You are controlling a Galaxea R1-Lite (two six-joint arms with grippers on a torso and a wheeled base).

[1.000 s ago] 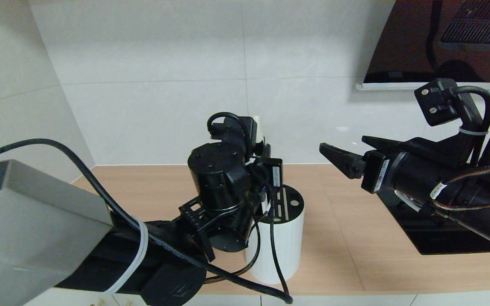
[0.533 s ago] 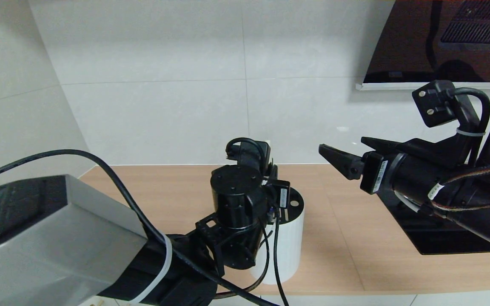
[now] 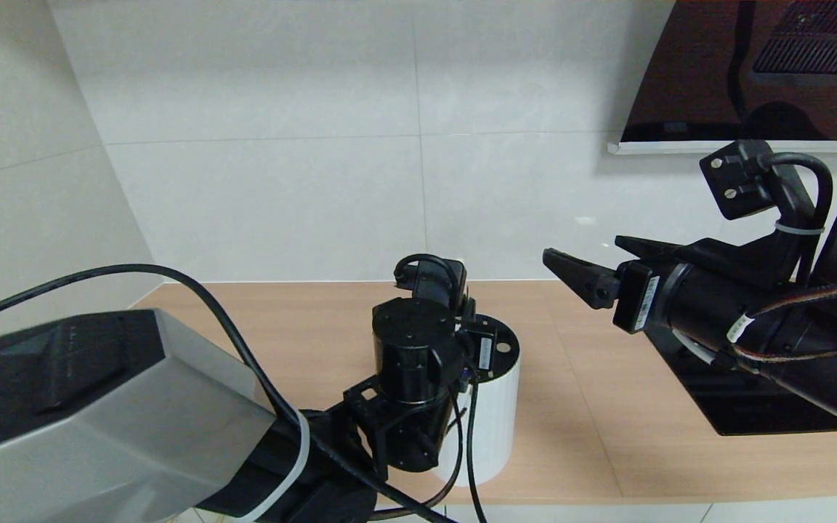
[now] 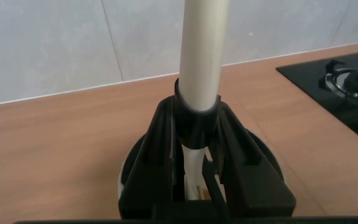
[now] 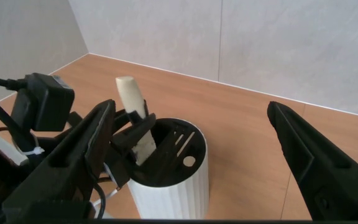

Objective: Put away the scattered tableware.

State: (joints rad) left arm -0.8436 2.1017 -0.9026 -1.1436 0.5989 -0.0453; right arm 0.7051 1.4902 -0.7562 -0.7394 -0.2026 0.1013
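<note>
White wall tiles (image 3: pixel 259 203) back a pale wooden countertop (image 3: pixel 593 436), with a black cooktop (image 3: pixel 753 414) set into it on the robot's right. Near the counter's front edge stands a white cylindrical holder (image 3: pixel 495 421) with a black slotted top, the place where tableware goes. The left gripper (image 4: pixel 197 134) hangs right over that top, its fingers clamped on a cream-handled utensil (image 4: pixel 204 50) just at the dark collar below the handle. The handle rises above the fingers, a little tilted in the right wrist view, and the lower end goes down into one of the slots; what kind of working end it has is hidden. By my judgement the step in hand is seating this piece in the holder, and it looks close to done. The next move would call for letting the piece settle to the bottom of its slot, then spreading the fingers and lifting straight up so the handle is not dragged sideways or the light holder tipped. The other slots and the round hole in the top look unfilled, as far as they show. The right gripper (image 5: pixel 191 106) hovers above the counter beside the holder, fingers wide apart and carrying nothing
</note>
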